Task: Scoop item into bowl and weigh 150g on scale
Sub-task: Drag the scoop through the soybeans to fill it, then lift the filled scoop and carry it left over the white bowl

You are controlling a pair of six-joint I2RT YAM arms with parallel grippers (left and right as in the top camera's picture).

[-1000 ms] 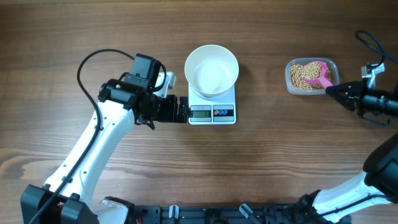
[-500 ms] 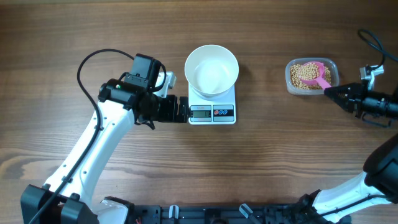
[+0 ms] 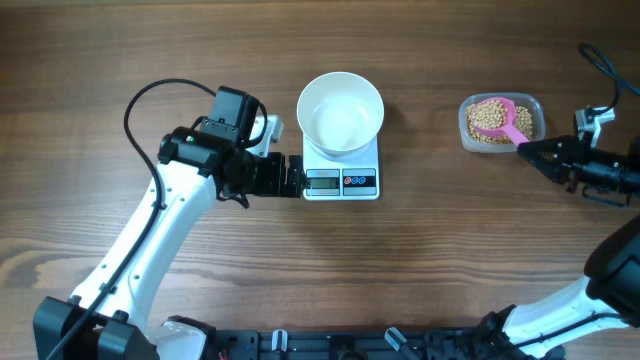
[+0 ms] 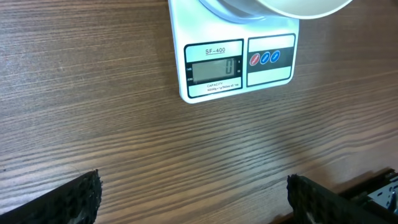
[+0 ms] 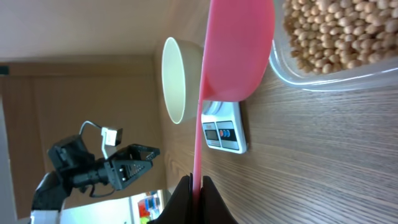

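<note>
Pink plastic is what has moved: the scoop [image 3: 497, 118], a second ago lying low among the beans [image 3: 480, 133] at the right side of the tub [image 3: 465, 130], now sits further left over the heap, its round cup heaped with beans. The right gripper [image 3: 530, 150] has crept left with it and is clamped on the thin flat handle. From the right wrist view the smooth rounded underside of the cup hangs beside the tub's rim, so the first load looks to be taken and ready to carry.

Nothing has arrived yet. The bowl [image 3: 340, 120], glossy white, round and smooth-walled, stands empty on the scale [image 3: 342, 181], well apart from the tub across the desk [image 3: 450, 250], and the display [image 4: 214, 68] reads zero. The left gripper [image 3: 290, 176] has not shifted; its ridged black fingers are spread wide, just beside the scale's front-left corner, holding nothing.

Beans are small, hard, tan and round, so they should pour freely and roll if spilled. The tub is clear thin plastic with rounded corners; the desk is matt brown woodgrain.
</note>
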